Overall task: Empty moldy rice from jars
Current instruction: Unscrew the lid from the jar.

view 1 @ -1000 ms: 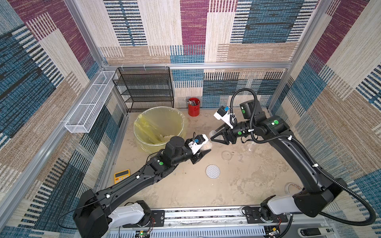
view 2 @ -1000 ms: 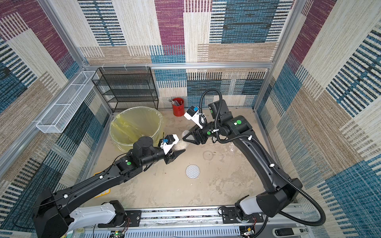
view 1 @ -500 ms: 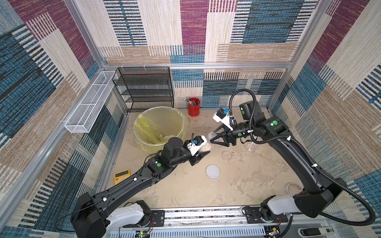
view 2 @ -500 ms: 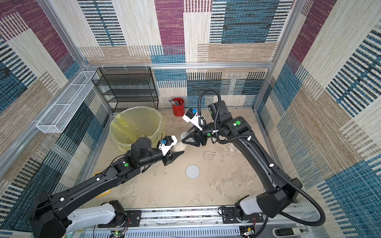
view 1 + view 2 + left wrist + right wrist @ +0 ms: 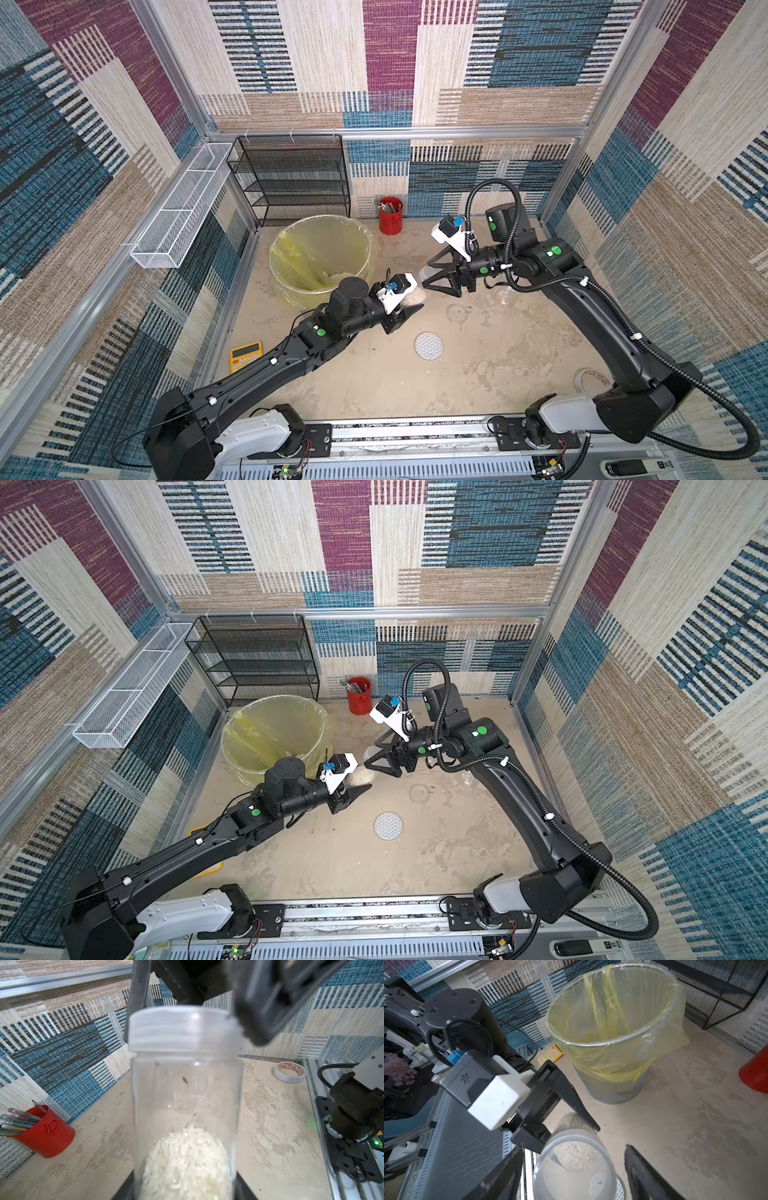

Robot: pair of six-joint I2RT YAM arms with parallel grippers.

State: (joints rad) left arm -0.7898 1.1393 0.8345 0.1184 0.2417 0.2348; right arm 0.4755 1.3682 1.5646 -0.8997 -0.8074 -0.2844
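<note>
Well, beside the yellow-lined bin (image 5: 307,249) in the rear left corner of the worktop (image 5: 498,365), your left gripper (image 5: 409,303) clamps the base of a clear jar (image 5: 187,1095), held off the surface. Its long axis runs roughly upright, with the white lid (image 5: 182,1028) toward your right gripper (image 5: 426,276), whose jaws stand wide, straddling the lid with gaps. Off-white moldy rice (image 5: 187,1163) heaps at the base.

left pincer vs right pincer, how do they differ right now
The left pincer is shut on the jar; the right pincer is open. The left pincer grips the end holding the rice; the right pincer's jaws straddle the lid, standing clear of it. Shared: both are black and face each other along the same jar.
</note>
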